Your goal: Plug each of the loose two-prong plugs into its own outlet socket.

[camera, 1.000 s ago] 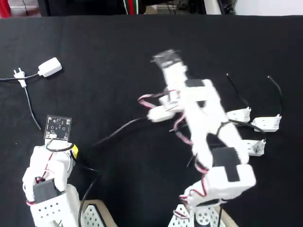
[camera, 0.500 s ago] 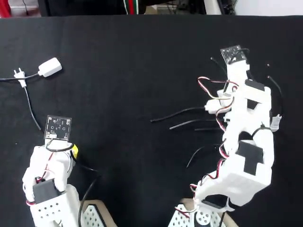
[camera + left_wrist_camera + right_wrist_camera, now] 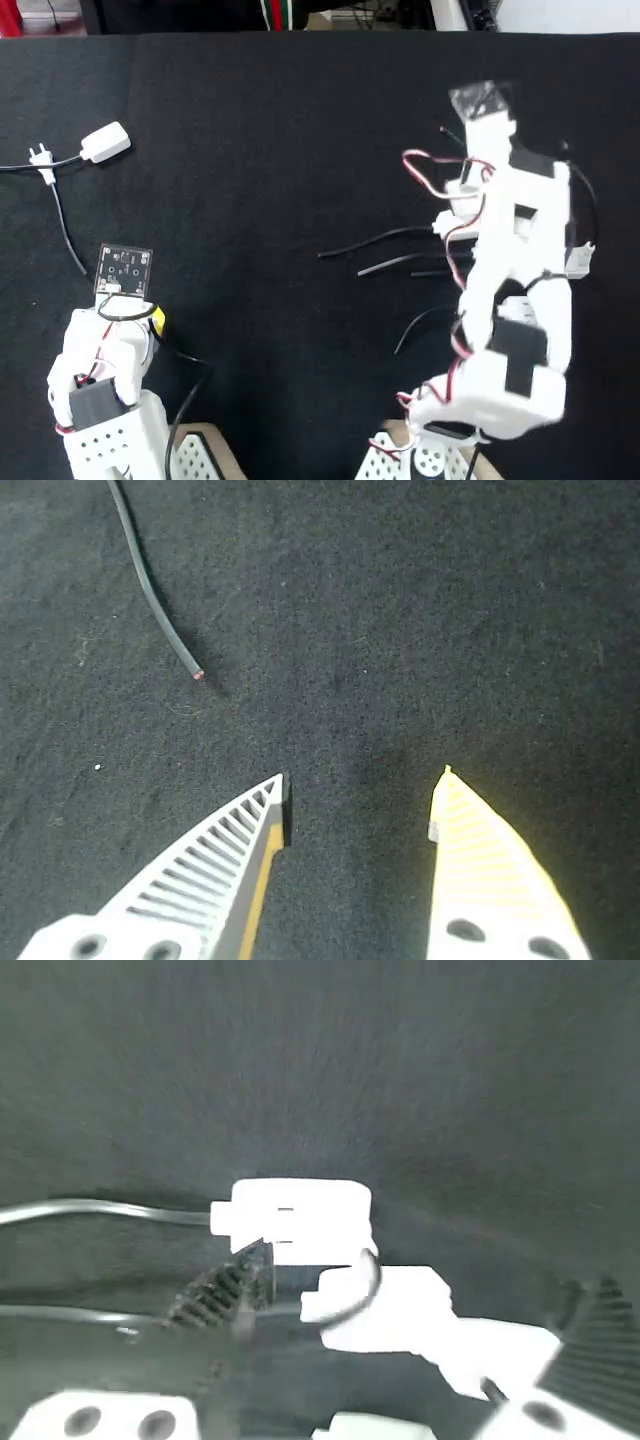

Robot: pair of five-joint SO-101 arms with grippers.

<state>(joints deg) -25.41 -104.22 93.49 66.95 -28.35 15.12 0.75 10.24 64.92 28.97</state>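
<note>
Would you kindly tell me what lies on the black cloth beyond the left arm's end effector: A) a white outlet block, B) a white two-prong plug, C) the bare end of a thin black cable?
C: the left wrist view shows a thin black cable ending past the open left end effector.

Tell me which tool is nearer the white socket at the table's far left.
Left. The left tool sits near-left, on the same side as the white socket; the right tool is across the table, over the right-hand white connectors.
</note>
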